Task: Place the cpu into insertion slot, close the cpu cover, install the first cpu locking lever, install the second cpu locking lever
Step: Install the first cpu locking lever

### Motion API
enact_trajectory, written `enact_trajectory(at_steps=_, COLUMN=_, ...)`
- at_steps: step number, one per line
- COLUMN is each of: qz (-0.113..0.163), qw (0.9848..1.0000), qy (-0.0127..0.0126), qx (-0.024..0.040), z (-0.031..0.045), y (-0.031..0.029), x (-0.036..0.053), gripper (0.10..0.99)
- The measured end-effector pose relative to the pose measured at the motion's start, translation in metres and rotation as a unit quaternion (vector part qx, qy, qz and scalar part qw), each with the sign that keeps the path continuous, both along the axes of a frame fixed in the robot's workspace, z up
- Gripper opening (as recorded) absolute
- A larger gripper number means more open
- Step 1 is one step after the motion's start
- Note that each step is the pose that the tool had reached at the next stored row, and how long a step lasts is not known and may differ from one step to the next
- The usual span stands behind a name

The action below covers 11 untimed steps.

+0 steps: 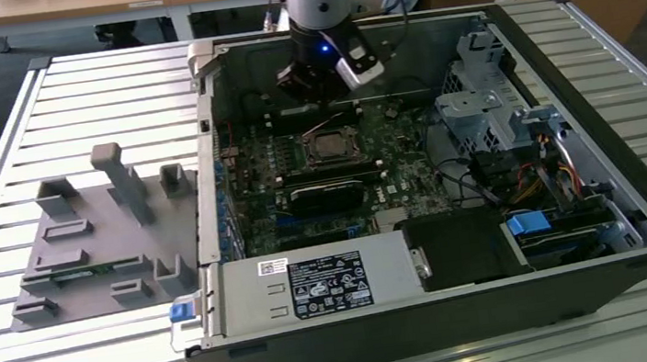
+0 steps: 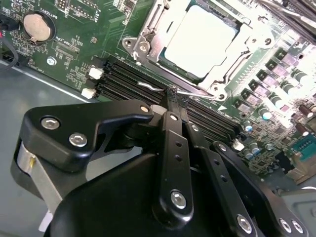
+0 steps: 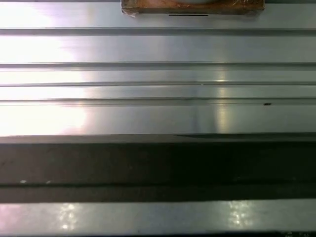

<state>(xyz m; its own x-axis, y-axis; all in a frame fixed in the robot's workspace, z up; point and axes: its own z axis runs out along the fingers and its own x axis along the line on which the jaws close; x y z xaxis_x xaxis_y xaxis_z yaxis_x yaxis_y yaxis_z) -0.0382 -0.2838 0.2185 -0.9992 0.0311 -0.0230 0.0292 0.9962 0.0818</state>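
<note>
The cpu (image 2: 200, 39) lies flat in the insertion slot (image 1: 330, 148) on the motherboard, its pale metal face showing. The cpu cover (image 2: 147, 39) is folded down around it as a silver frame. A thin metal locking lever (image 2: 148, 87) runs along the socket edge closest to the memory slots. My gripper (image 2: 173, 96) is shut, and its tips rest against that lever; whether they clamp it I cannot tell. In the exterior view the gripper (image 1: 317, 100) hangs inside the open computer case just behind the socket.
Black memory slots (image 2: 123, 79) lie between gripper and socket, with a coin battery (image 2: 37, 25) nearby. The case holds a power supply (image 1: 311, 286), a drive cage (image 1: 482, 115) and cables (image 1: 545, 177). A grey fixture (image 1: 96, 237) sits on the slatted table at the exterior view's left.
</note>
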Motion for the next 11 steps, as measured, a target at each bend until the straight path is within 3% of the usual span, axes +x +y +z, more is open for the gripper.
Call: enact_trajectory(at_steps=11, qz=0.0, qw=1.0, qy=0.0, qx=-0.0034, z=-0.0016, y=0.0014, x=0.0085, gripper=0.106)
